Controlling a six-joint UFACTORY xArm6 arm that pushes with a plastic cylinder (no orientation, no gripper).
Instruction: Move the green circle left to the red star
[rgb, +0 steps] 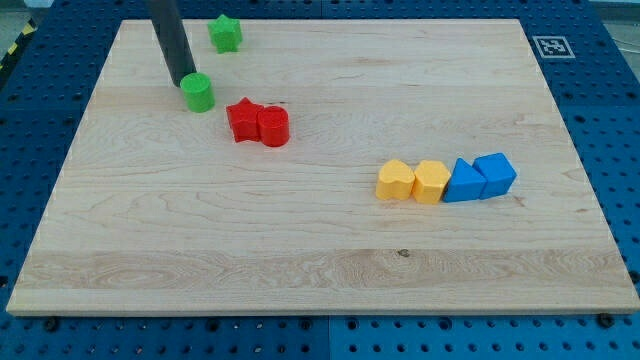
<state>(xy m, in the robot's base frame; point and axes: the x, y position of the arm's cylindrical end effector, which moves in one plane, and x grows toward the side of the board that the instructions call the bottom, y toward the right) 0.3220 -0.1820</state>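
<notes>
End effector, my tip (187, 82), a jawless rod, sat against the green circle (198, 93) at 10 o'clock, placed to shove it toward the red star (243, 119) at 4 o'clock

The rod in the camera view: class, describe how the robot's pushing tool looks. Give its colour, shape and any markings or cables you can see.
The rod is a plain, straight cylinder, dark grey to black, with a smooth matte surface. It enters from the view's top edge, so its mount is out of sight. No cables, labels or markings show on it. My tip is blunt and the same dark colour as the shaft.
</notes>
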